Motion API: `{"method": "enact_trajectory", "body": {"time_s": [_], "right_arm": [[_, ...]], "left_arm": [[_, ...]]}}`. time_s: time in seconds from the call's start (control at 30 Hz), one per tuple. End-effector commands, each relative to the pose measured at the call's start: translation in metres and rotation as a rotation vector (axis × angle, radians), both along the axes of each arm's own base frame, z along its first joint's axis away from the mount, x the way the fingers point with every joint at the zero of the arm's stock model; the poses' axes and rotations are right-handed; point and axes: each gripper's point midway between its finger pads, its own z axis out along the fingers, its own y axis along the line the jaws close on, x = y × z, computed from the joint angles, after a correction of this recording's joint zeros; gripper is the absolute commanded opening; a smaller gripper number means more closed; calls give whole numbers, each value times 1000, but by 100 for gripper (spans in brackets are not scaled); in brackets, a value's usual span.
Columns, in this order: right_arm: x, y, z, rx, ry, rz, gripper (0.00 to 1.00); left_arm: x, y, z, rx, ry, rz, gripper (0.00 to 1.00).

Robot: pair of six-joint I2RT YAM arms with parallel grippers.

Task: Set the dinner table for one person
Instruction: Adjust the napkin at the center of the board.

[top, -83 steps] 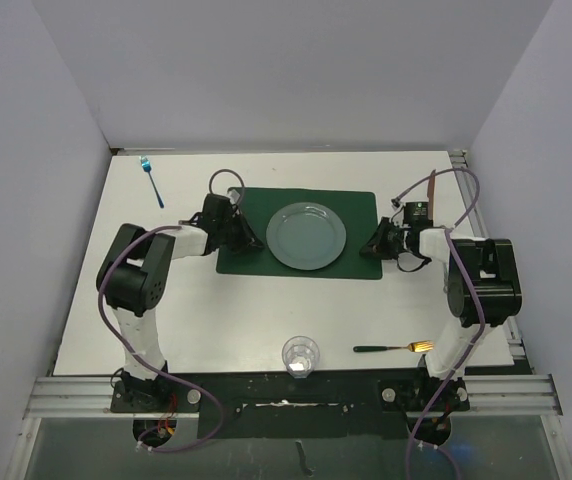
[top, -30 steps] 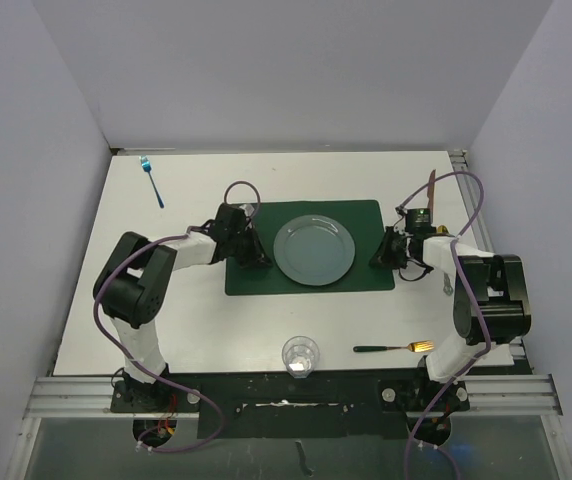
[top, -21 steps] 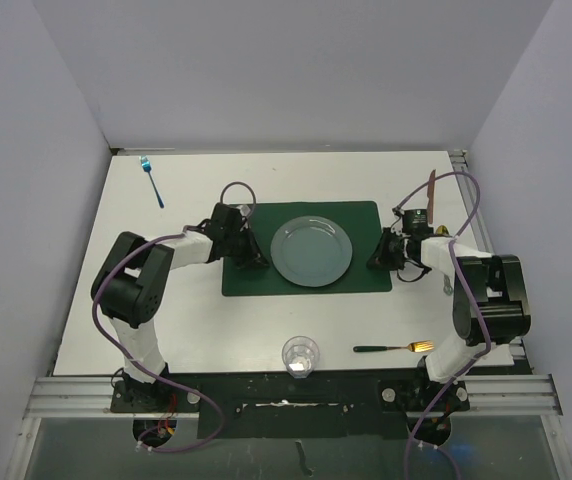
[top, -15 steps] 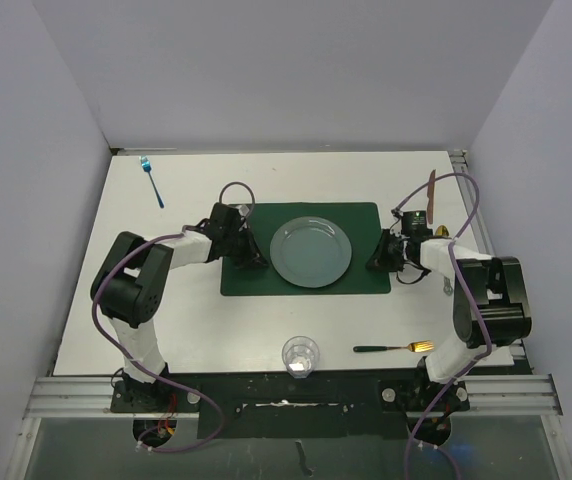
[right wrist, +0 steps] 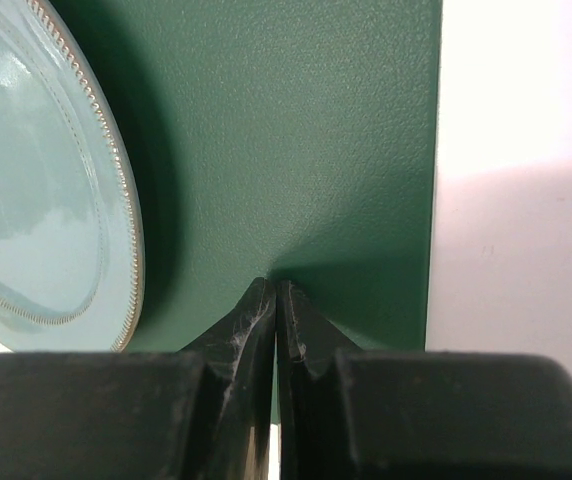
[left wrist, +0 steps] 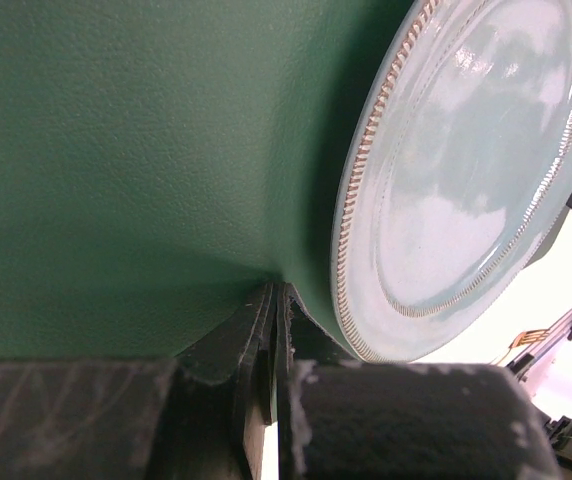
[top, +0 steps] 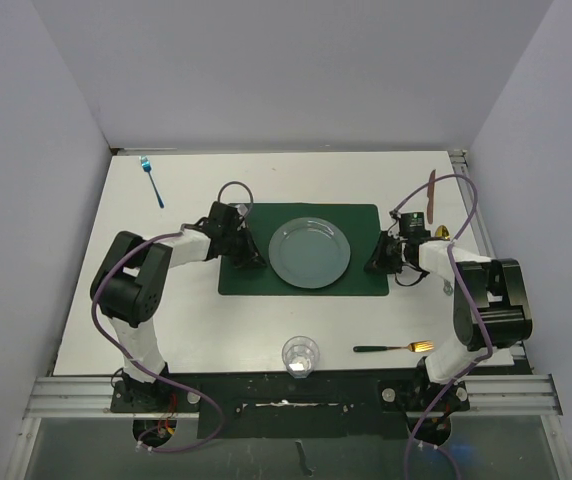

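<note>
A dark green placemat lies on the white dinner table with a pale blue-grey plate on its middle. My left gripper is shut on the placemat's left edge; the plate shows close by. My right gripper is shut on the placemat's right edge, with the plate to its left. A blue spoon lies far left. A fork with a dark handle lies near right. A clear glass stands at the near edge. A brown knife lies far right.
Aluminium rails run along the near edge with both arm bases. Grey walls close in the table on the far, left and right sides.
Both grippers, holding the placemat, have dragged it with the plate back to the left and slightly toward me over the last second.
</note>
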Motion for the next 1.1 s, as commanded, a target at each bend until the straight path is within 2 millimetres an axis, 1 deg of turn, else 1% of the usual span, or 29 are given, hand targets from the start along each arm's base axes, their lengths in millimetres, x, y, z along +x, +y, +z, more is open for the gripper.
{"method": "enact_trajectory", "body": {"time_s": [0.0,0.2,0.37,0.4,0.47,0.53,0.57,0.6,0.67,0.77,0.9,1.0,1.07], "right_arm": [[-26,6,-6,1,71,17,0],[-25,5,-6,-5,70,17,0],[-21,4,-4,-15,64,22,0],[-19,4,-2,-17,58,23,4],[-15,4,3,-18,45,31,15],[-12,3,9,-23,30,38,27],[-9,3,13,-25,22,43,33],[-8,3,17,-25,14,47,37],[-4,3,26,-23,-4,52,41],[2,3,43,-14,-41,57,42],[9,2,64,-14,-84,54,42],[17,-1,76,-10,-126,45,41],[21,-3,79,6,-147,41,40]], "left_arm": [[-10,28,-27,125,77,15,0],[-9,27,-25,118,72,13,0],[-13,28,-22,113,71,26,0],[-14,29,-19,108,67,31,0],[-16,30,-13,102,56,52,0],[-16,31,-2,92,29,68,3],[-19,32,2,88,22,72,6],[-19,33,10,80,7,75,9],[-21,33,24,63,-19,79,11],[-20,32,54,25,-79,83,11],[-10,30,95,-54,-169,88,11],[3,28,135,-171,-250,83,11],[8,26,157,-272,-285,61,11]]}}
